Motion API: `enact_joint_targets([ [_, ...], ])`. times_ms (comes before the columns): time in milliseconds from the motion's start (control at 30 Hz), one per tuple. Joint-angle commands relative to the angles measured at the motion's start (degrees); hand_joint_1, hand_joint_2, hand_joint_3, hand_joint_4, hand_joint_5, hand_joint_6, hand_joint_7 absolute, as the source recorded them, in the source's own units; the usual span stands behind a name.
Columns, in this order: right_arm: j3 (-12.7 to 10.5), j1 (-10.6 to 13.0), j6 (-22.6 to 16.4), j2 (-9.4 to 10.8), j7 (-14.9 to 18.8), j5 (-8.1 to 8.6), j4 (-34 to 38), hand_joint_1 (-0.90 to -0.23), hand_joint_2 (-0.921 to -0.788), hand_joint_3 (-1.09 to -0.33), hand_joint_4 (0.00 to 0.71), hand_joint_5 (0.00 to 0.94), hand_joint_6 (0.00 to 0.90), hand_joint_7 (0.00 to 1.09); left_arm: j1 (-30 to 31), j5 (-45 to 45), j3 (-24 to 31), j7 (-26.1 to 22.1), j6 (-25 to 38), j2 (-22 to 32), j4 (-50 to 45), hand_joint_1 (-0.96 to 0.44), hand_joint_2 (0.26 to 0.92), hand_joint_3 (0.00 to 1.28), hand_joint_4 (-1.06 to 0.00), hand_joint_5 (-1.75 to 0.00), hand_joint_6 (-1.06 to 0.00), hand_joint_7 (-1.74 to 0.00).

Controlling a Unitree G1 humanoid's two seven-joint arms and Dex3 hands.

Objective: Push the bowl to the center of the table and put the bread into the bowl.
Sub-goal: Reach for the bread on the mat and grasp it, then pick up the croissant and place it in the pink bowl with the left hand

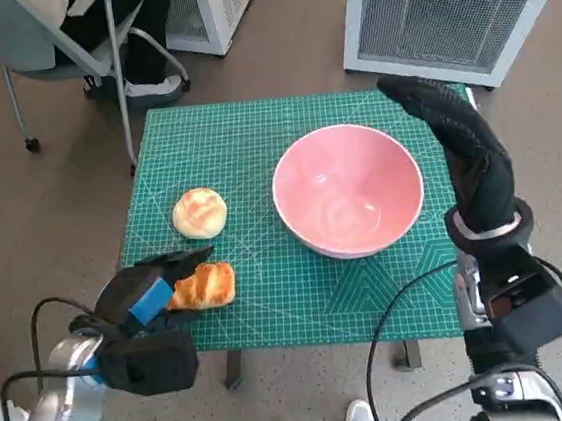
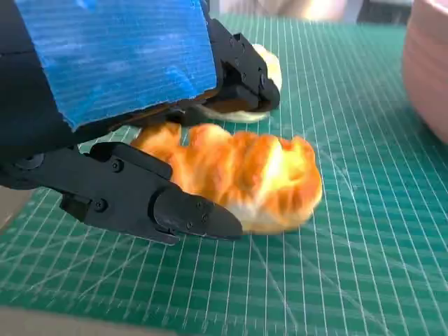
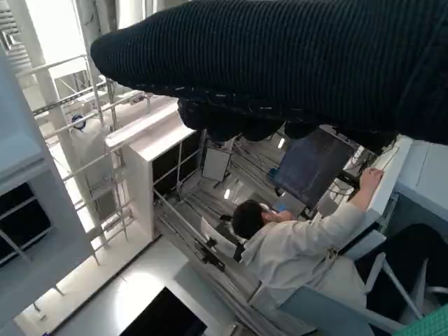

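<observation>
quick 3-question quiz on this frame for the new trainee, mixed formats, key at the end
1. True or false: the pink bowl holds a bread piece.
2. Which hand is at the croissant-like bread? A) left hand B) right hand
3. Fill in: the round bun lies on the green ____.

Key: 1 false: the bowl is empty. 2 A: its fingers flank the bread. 3 cutting mat.

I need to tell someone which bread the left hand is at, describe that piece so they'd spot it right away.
On the green cutting mat, look left of the pink bowl, at the near edge. The bread by the left hand is elongated, ridged and golden-orange, unlike the round, paler bun behind it.
</observation>
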Motion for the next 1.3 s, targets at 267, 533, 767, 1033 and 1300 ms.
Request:
enact_joint_targets([
  [267, 0.34, 1.60, 0.24, -0.06, 0.09, -0.47, 0.27, -0.579, -0.921, -0.837, 0.254, 0.000, -0.001, 0.63, -1.54, -2.71, 0.52, 2.36, -5.54, 0.43, 3.06, 0.00, 0.921, 0.18, -0.58, -1.33, -0.50, -1.24],
  [533, 0.35, 1.53, 0.33, -0.01, 0.16, -0.26, 0.40, -0.581, -0.921, -0.837, 0.252, 0.000, -0.001, 0.62, -2.28, -5.54, 1.80, 0.43, -5.77, 0.75, 0.27, 0.00, 0.921, 0.17, -0.57, -1.31, -0.50, -1.28],
  [767, 0.26, 1.43, 0.30, -0.09, 0.41, 0.28, 0.70, -0.562, -0.921, -0.843, 0.251, 0.000, -0.001, 0.61, -3.69, -7.51, 3.73, -0.10, -4.82, 0.29, -4.43, 0.00, 0.921, 0.18, -0.57, -1.31, -0.50, -1.28],
  [1033, 0.07, 1.24, 0.14, -0.36, 0.60, 0.62, 1.14, -0.556, -0.921, -0.845, 0.249, 0.000, -0.001, 0.61, -7.88, -8.70, 5.67, 0.38, -1.85, -2.18, -13.24, 0.00, 0.921, 0.16, -0.58, -1.29, -0.52, -1.26],
  [1300, -0.16, 0.93, -0.26, -0.68, 0.56, 0.58, 1.46, -0.551, -0.921, -0.845, 0.249, 0.001, -0.001, 0.61, -17.95, -6.54, 3.15, 4.79, -2.62, -8.33, -14.01, 0.00, 0.921, 0.11, -0.64, -1.23, -0.59, -1.19],
])
